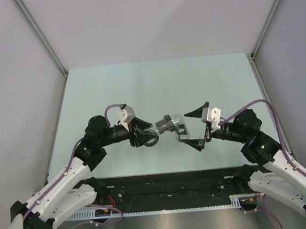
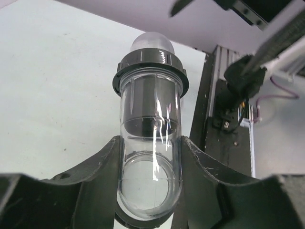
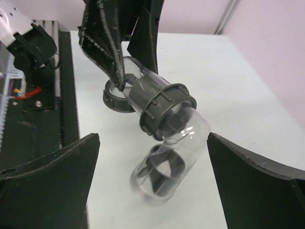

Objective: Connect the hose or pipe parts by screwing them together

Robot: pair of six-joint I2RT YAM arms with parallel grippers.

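Two clear pipe parts meet in mid-air at a dark grey ring nut (image 1: 168, 124) (image 2: 150, 71) (image 3: 167, 109). My left gripper (image 1: 145, 135) (image 2: 150, 143) is shut on one bent clear pipe part (image 2: 150, 162), its fingers pressing both sides. A second dark ring (image 3: 116, 101) sits at that part's far end. The other bent clear pipe part (image 1: 180, 127) (image 3: 174, 157) sticks out beyond the nut, above the table. My right gripper (image 1: 190, 128) (image 3: 152, 140) stands open and wide, one finger on each side of that other bent part, touching nothing.
The pale green table (image 1: 156, 87) lies under both arms, with grey walls on three sides. A black rail with wiring (image 1: 164, 184) (image 3: 28, 95) runs along the near edge. Purple cables (image 1: 259, 104) loop over both arms.
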